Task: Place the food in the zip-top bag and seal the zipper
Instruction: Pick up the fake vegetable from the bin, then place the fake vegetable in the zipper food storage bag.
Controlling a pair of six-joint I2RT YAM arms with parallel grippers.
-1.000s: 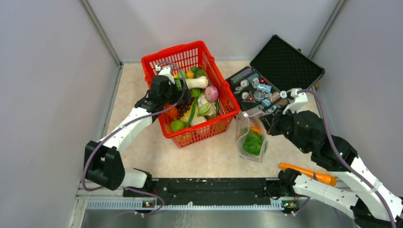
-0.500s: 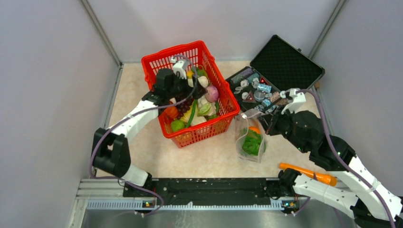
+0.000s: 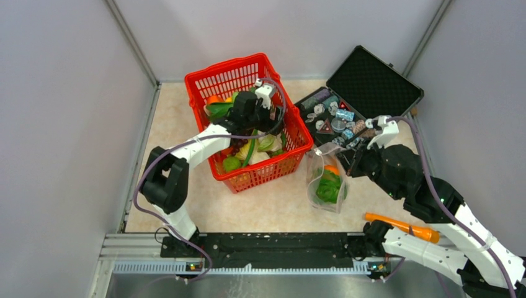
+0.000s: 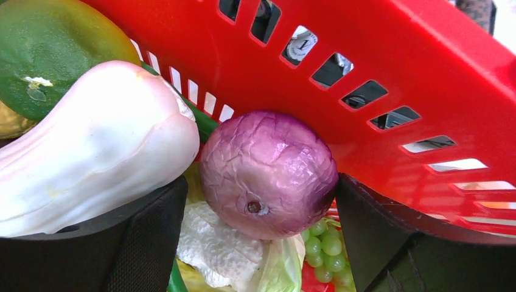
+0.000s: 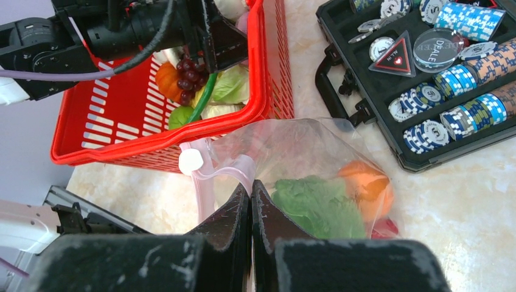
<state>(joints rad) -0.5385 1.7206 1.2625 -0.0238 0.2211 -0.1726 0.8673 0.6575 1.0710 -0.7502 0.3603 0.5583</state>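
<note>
My left gripper point(image 3: 271, 118) is inside the red basket point(image 3: 231, 66), open, with one finger on each side of a purple onion point(image 4: 268, 173). In the left wrist view the gripper point(image 4: 261, 190) straddles it low against the basket wall point(image 4: 377, 55). My right gripper point(image 3: 347, 162) is shut on the mouth edge of the clear zip-top bag point(image 3: 327, 181). In the right wrist view its gripper point(image 5: 251, 190) pinches the pink zipper point(image 5: 216, 171) near a white slider point(image 5: 190, 161). The bag point(image 5: 304, 146) holds green lettuce point(image 5: 310, 204), an orange round point(image 5: 365, 179) and a red piece point(image 5: 384, 226).
The basket holds a white gourd point(image 4: 91, 146), a green fruit point(image 4: 48, 42), green grapes point(image 4: 322, 243) and other toy food. An open black case point(image 3: 372, 81) of chips point(image 5: 438, 121) stands at the back right. An orange carrot-shaped thing point(image 3: 403, 226) lies by the right arm's base.
My left arm has swung right across the basket, from its left rim to the onion at its right wall. The right gripper and the bag have stayed put.
</note>
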